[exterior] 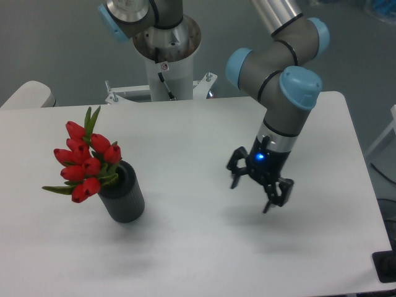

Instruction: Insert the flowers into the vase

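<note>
Camera view: table (185,260) fills frame; vase (124,198) lower left holds flowers (85,162), leaning left. Pincer (260,185) right of center, fingers apart, empty. Task looks done; retreat should stay well clear of the blooms.

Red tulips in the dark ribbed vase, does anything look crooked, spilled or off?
Nothing is spilled or broken. The bunch of red tulips sits in the dark grey ribbed vase but leans left over its rim. The vase stands upright. The black two-finger gripper is open, well clear to the right.
</note>
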{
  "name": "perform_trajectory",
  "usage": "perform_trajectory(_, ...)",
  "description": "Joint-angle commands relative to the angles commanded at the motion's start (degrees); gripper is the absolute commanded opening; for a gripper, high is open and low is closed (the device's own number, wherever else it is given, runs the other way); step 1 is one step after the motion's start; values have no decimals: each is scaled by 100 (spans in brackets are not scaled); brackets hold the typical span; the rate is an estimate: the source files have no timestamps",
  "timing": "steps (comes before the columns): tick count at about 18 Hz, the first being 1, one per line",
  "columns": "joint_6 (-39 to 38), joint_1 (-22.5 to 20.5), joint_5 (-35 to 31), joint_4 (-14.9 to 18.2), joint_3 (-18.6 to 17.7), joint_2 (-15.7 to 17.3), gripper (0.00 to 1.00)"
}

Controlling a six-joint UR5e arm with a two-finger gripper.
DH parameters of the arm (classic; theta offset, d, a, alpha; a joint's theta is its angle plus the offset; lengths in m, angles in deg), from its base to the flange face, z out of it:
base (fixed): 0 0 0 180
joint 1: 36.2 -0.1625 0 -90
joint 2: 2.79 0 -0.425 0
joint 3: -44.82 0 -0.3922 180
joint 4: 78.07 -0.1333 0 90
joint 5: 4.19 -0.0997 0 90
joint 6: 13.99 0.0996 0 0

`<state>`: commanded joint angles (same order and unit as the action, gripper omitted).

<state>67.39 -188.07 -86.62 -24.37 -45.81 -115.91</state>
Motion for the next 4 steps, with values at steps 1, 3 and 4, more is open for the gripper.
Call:
perform_trajectory(1,26,-26,-106,140,88,0,100)
perform_trajectory(3,236,-88,-325,578,237,26,100)
perform_trajectory(4,377,-114,-466,772,299,52,100)
